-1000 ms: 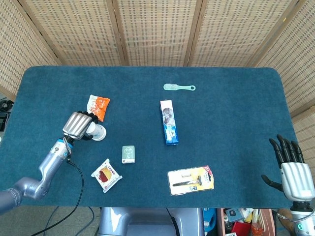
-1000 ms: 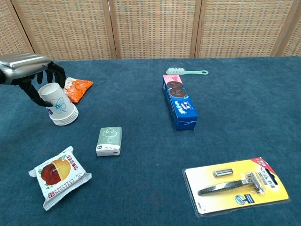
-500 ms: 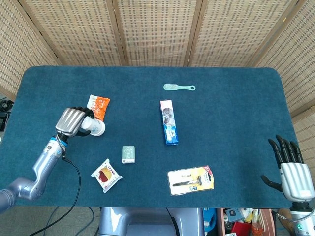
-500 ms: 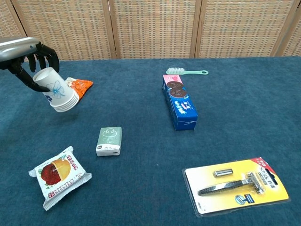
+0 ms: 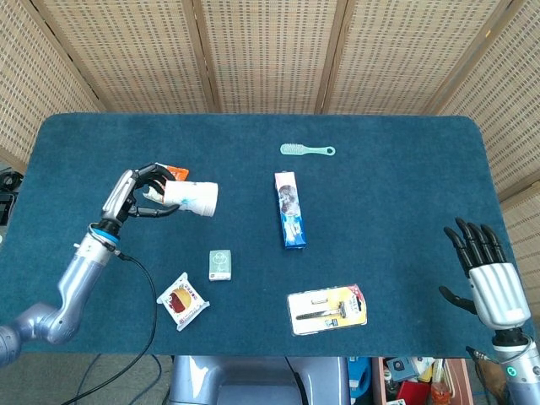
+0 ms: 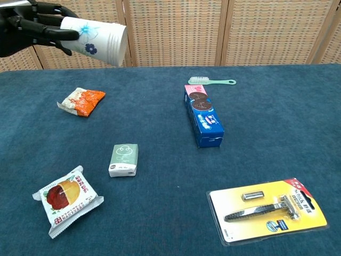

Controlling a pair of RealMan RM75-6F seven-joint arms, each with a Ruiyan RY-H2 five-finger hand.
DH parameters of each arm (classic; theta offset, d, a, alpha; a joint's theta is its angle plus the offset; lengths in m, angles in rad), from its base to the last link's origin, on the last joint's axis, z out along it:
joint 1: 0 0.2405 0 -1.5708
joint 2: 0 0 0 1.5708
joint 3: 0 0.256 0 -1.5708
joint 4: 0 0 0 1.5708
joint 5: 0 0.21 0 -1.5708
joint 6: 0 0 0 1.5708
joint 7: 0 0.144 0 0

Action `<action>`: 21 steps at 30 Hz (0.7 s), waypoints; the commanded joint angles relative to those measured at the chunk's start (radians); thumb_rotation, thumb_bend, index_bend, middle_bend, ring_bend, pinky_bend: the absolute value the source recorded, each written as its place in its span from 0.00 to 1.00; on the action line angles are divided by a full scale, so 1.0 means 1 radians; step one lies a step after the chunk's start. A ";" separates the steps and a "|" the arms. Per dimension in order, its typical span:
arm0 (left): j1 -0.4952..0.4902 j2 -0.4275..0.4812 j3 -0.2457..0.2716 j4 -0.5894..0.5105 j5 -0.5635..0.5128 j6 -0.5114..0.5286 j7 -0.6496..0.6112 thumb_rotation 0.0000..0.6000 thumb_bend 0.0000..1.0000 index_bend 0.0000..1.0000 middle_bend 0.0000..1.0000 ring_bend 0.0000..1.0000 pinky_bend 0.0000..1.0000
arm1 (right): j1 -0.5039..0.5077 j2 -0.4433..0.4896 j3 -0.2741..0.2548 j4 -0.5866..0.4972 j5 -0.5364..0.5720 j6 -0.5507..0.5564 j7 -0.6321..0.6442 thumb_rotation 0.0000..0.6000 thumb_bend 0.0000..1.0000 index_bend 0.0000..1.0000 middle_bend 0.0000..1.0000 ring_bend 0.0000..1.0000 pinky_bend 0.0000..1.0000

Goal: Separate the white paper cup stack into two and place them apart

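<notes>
Since a second ago we have lifted the white paper cup stack [image 6: 96,38] off the table [image 5: 396,211] at far left and tipped it sideways, mouth pointing right, our left hand [image 6: 32,28] wrapped around its base. Separation can start once our right hand [image 5: 489,283], spread and idle at near right, comes across.

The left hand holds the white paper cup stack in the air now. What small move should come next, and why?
Probably bring the right hand toward the white paper cup stack. The left hand holds it lifted and sideways, rims pointing right, while the right hand waits open and far away at the table edge.
</notes>
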State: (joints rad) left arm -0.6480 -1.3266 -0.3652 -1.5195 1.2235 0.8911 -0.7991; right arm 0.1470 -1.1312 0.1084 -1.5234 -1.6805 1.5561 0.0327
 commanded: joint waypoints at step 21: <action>-0.335 -0.341 -0.119 0.193 -0.131 -0.317 -0.120 1.00 0.37 0.50 0.49 0.42 0.46 | 0.303 -0.083 0.071 0.322 -0.190 0.035 0.209 1.00 0.17 0.33 0.10 0.00 0.00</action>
State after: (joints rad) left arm -0.9761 -1.6613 -0.4807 -1.3331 1.0967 0.5789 -0.9244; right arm 0.4407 -1.2155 0.1778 -1.1984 -1.8654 1.5933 0.2407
